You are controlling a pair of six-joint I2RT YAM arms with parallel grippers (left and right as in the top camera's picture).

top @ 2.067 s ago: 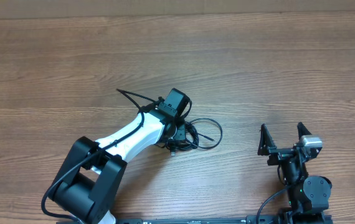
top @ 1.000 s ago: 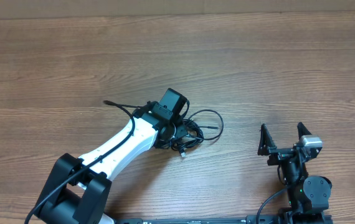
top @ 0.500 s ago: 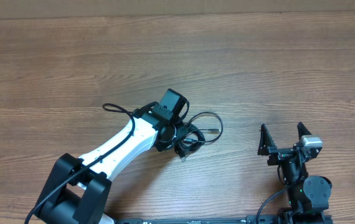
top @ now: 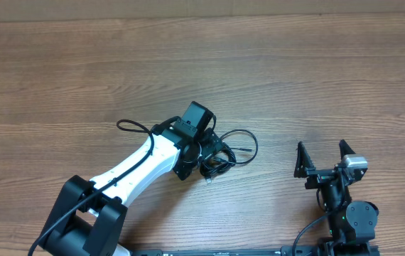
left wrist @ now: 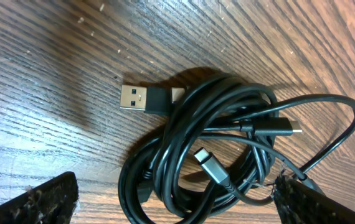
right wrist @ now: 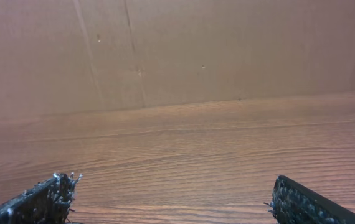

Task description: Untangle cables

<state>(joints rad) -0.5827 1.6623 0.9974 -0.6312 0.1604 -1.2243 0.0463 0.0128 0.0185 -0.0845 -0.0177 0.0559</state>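
The tangled black cables [left wrist: 215, 155] are found coiled on the table [left wrist: 40, 74] under the wide-spread left hand [top: 204, 153], nothing grasped; the protruding USB-A plug [left wrist: 141, 99] is best gripped and drawn clear; the right hand [top: 323, 158], well apart, is likewise spread

I'm seeing the table [left wrist: 47, 56] looking like matt, grainy wood; the cables [left wrist: 176, 130] are showing smooth, slightly shiny black plastic; the USB plug [left wrist: 132, 98] is gleaming like bare metal.
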